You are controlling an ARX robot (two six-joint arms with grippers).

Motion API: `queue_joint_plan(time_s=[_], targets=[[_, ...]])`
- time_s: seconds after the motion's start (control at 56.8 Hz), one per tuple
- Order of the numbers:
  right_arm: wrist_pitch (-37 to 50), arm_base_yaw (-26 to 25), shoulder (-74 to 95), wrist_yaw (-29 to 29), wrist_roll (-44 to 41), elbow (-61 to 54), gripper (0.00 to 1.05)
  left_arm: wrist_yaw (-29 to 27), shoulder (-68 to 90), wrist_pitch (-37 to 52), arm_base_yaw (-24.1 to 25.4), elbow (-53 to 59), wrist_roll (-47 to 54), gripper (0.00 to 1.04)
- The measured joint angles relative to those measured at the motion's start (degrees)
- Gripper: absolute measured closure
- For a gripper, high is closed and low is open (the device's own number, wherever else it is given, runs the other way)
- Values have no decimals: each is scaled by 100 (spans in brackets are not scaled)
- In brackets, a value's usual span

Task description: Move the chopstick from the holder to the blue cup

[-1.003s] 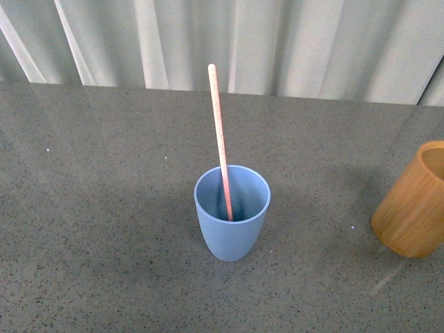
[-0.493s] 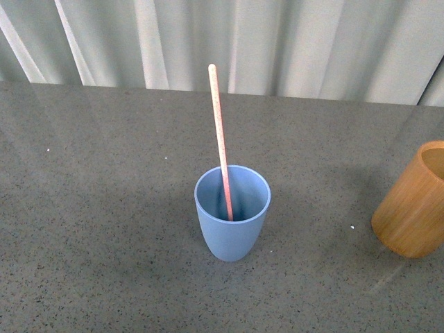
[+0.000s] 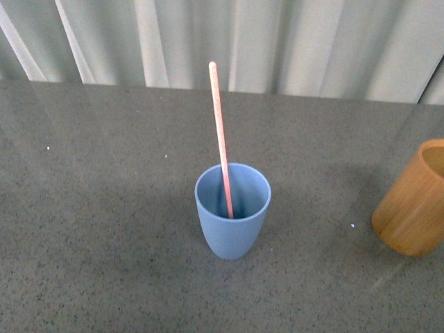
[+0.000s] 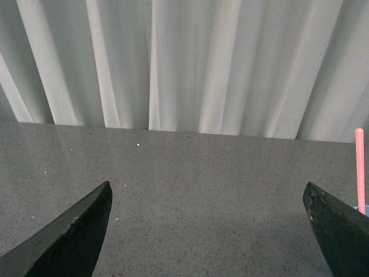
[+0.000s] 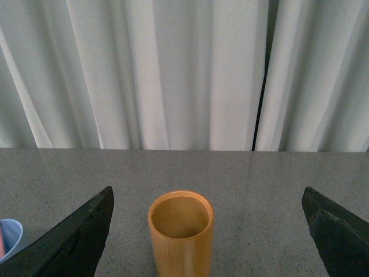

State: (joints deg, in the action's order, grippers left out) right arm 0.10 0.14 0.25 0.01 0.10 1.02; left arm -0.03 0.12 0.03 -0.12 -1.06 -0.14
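One chopstick leans in your blue cup mid-bench, unmoved over the past second; the holder looks empty, well apart at right. Both pincers, left and right, hang spread, gripping nothing: transfer apparently complete.

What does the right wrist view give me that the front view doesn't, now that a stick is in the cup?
Only the right wrist view shows the holder's whole mouth and looks into it; no sticks show in what's visible. It also shows the open right tool, its fingers either side of the holder.

Only the front view shows the full blue cup with one chopstick leaning inside.

Both share the holder, the cup's rim, the grey table and the white curtain.
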Motion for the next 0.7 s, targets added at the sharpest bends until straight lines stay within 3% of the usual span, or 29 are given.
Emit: queue_joint_plan(time_s=[0.704], targets=[[0, 0, 0, 0, 2, 0, 10, 0, 0, 0, 0, 0, 0, 7]])
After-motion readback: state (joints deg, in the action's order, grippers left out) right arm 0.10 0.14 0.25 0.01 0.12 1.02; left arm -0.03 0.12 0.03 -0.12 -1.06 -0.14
